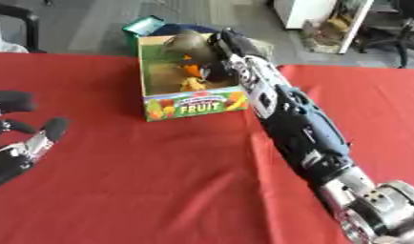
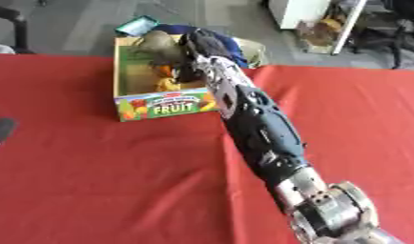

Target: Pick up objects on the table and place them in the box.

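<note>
So, from my left eye, my right arm (image 1: 298,126) stretches from the lower right corner diagonally up across the red tablecloth (image 1: 160,190) to the cardboard box (image 1: 190,106), the one with FRUIT printed on its front panel. My right hand (image 1: 217,50) is down inside the box opening, over its right side, and I cannot tell whether those fingers are spread or closed on anything, since the wrist covers them. Inside the box I see a rounded brownish-olive object (image 1: 183,42) at the back and some orange and yellow pieces (image 1: 192,78) lower down, touching or just beside my hand. My left hand (image 1: 18,143) is held above the left edge of the cloth, well apart from the box, its dark fingers relaxed and spread, pinching nothing. A green object (image 1: 143,25) sits on the floor just behind the box.

Then, from my right eye, the box (image 2: 156,107) stands toward the upper left of the cloth (image 2: 119,181), its far edge near the far edge of the table. My right hand (image 2: 193,47) again reaches into it from the right, next to the brownish-olive object (image 2: 156,42), with the orange and yellow pieces (image 2: 166,81) below. My forearm (image 2: 256,124) crosses above the box's front right corner. Of my left hand only a dark fingertip (image 2: 2,128) shows at the left edge. No loose objects show on the cloth around the box.
</note>
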You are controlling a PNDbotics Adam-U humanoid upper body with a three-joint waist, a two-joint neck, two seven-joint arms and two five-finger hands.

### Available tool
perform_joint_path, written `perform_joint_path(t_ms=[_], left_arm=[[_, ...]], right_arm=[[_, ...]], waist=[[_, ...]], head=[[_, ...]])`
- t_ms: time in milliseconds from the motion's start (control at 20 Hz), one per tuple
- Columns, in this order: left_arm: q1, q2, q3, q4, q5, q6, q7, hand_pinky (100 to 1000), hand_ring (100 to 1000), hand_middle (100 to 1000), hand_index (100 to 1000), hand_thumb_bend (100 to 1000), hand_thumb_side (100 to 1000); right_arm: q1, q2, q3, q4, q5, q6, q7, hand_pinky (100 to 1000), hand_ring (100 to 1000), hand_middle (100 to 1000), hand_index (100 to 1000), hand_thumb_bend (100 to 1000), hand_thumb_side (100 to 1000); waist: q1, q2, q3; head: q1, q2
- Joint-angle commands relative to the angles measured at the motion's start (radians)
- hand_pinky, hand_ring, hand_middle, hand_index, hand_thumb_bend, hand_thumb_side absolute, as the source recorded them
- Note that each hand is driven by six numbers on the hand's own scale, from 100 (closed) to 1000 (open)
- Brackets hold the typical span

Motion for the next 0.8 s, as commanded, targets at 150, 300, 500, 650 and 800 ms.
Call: perform_joint_path(t_ms=[150,300,500,650,800], left_arm=[[-0.015,0.014,0.003,-0.017,0.000,0.000,-0.004,534,710,543,675,686,380],[-0.014,0.015,0.003,-0.016,-0.001,0.000,-0.005,534,710,543,675,687,380],[-0.014,0.015,0.004,-0.016,-0.001,-0.001,-0.005,534,710,542,675,686,380],[-0.012,0.016,0.004,-0.015,-0.001,-0.001,-0.006,534,710,542,675,686,380],[-0.013,0.017,0.004,-0.016,-0.002,-0.001,-0.006,534,710,542,675,686,380]], right_arm=[[-0.018,-0.032,-0.005,0.000,0.043,0.012,0.032,626,600,619,782,155,202],[-0.015,-0.032,-0.002,0.007,0.054,0.004,0.090,669,660,689,823,176,270],[-0.012,-0.028,0.000,0.009,0.070,-0.010,0.164,717,723,764,851,191,357],[-0.012,-0.028,0.004,0.008,0.080,-0.025,0.220,742,752,803,862,226,413],[-0.015,-0.031,0.012,0.000,0.104,-0.047,0.289,772,779,838,884,287,468]], waist=[[0.006,-0.020,-0.006],[0.005,-0.022,-0.007],[0.004,-0.023,-0.006],[0.003,-0.023,-0.004],[0.001,-0.023,-0.004]], head=[[-0.002,-0.010],[-0.002,-0.010],[-0.002,-0.010],[-0.002,-0.008],[-0.002,-0.006]])
